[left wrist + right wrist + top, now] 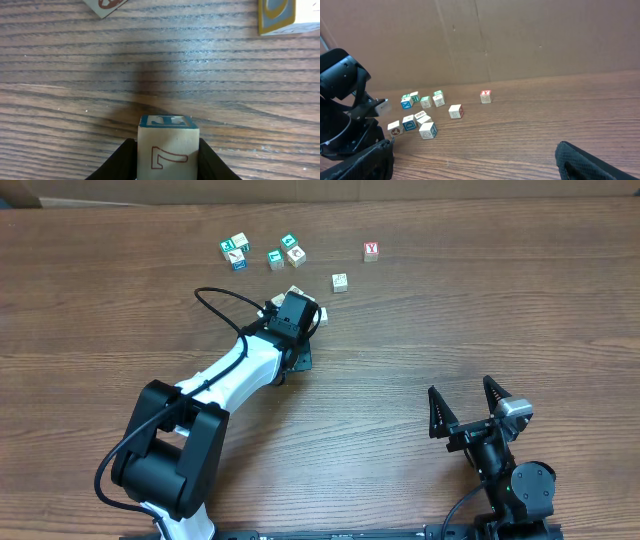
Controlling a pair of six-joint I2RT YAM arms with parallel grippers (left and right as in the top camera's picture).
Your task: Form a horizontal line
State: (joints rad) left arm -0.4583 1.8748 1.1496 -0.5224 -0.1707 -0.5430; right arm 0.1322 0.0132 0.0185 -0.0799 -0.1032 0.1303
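Brown wood covers the bench [480,300], and most of it is bare. A cardboard wall [520,40] is set along the far edge, behind the cubes, so less room is left there. Wide open room is found to the right and at the front.

The left arm [240,370] is stretched over the middle. If it is swung sideways, the loose cubes [423,118] lying close by could be knocked. The right tool [459,385] is spread wide with nothing in it, and is placed well apart.

The left tool [300,305] is closed on a pale cube [168,150], with a finger against each side. The cube looks to be resting on the bench. No horizontal line is made yet; the cubes by this tool are only bunched. If the cube is let go crooked, or dragged when the tool is lifted, the row would be bent. A blue-edged cube [277,17] just ahead could also be pushed.
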